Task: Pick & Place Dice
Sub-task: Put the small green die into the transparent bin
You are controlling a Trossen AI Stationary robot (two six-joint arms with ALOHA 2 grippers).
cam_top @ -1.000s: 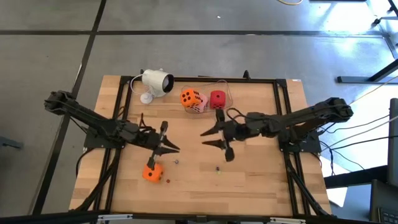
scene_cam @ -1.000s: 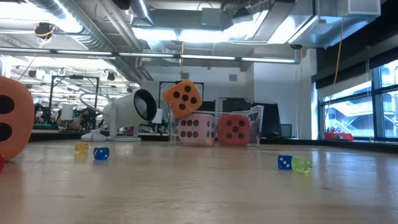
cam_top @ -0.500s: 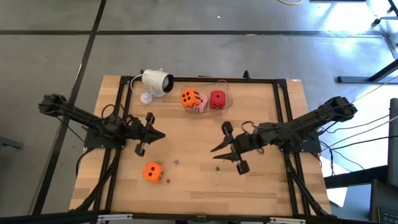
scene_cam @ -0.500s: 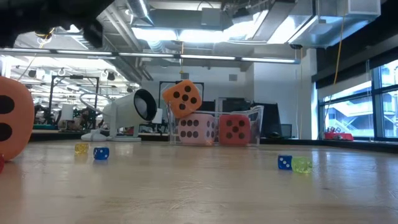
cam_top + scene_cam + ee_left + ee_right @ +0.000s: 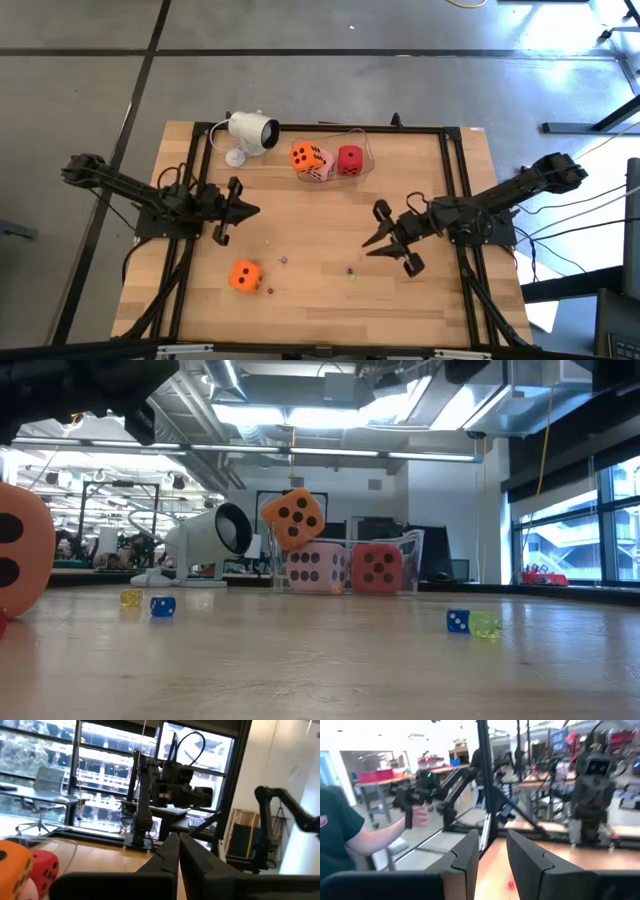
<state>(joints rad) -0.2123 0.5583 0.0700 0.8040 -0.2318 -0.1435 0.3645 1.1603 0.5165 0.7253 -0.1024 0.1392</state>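
orange dice [image 5: 245, 276] [image 5: 303, 156]: 2 | red dice [image 5: 349, 159]: 2 | pink die [image 5: 321, 167]: 1 | camera [image 5: 251, 131]: 1

Three dice [image 5: 322, 160] sit in a tray [image 5: 363, 139] at the table's far edge; a fourth die [image 5: 244, 276] lies near-left

No legible text, labels, brand marks, numbers or signs in any view. The only markings are pips on the dice: the orange die [image 5: 293, 517] shows a five-pip face in the low view, the pale pink die [image 5: 312, 566] and the red die [image 5: 377, 568] beside it also carry pips, and so does the lone orange die [image 5: 245, 276] on the worktop [image 5: 320, 300]. A red patch on a person's dark sleeve [image 5: 335, 827] is unreadable.
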